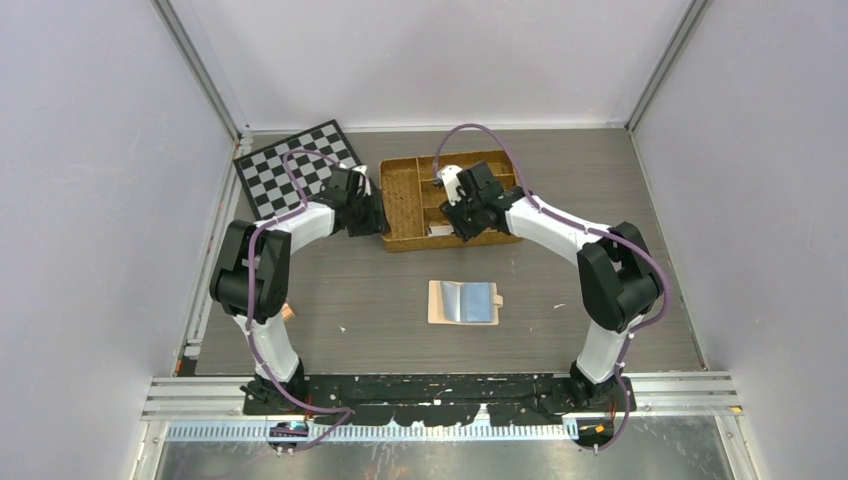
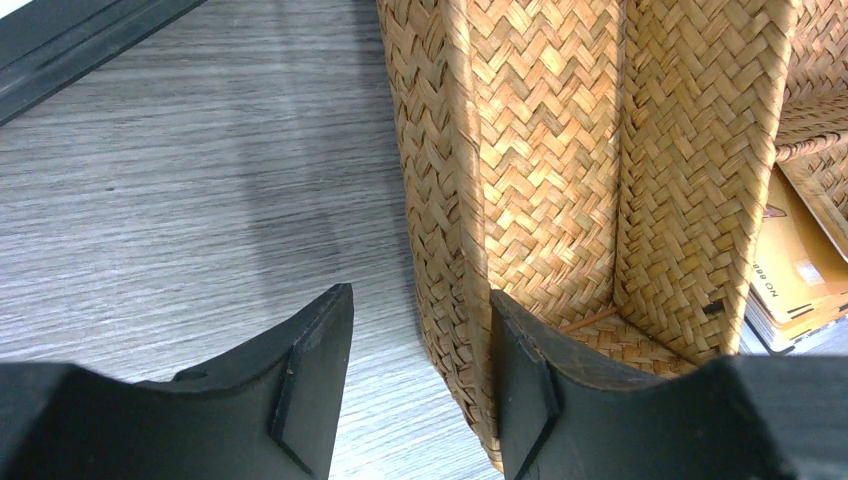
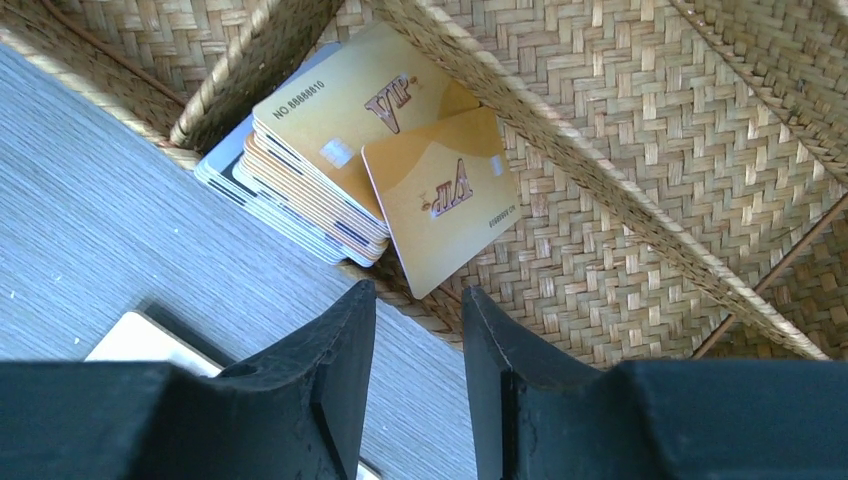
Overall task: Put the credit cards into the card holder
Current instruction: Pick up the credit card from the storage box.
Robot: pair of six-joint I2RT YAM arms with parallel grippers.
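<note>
Black-and-white checkerboard lies at the far left of the grey wood-grain counter, just beside the left wall of the woven wicker tray. The left hand straddles that wall with its jaws open. One finger hangs outside over the counter with a gap to the weave, and the other is inside the tray against the wall, so the wall is not clamped.

Further right, in the tray's near compartment, the credit cards sit in a stack against the near wall. Gold-orange ones printed "VIP" are on top and paler ones are underneath. A single gold card lies off the stack, turned askew, with one edge on the stack and the rest on the tray floor. The right hand hangs just over this compartment, its jaws a narrow way apart and nothing visibly held between them. The single card's lower corner points toward the gap.

Nearer the arms' bases, well apart from the tray, the peach card holder lies opened flat on the counter, its pale bluish sleeves up and its tab on the right.
</note>
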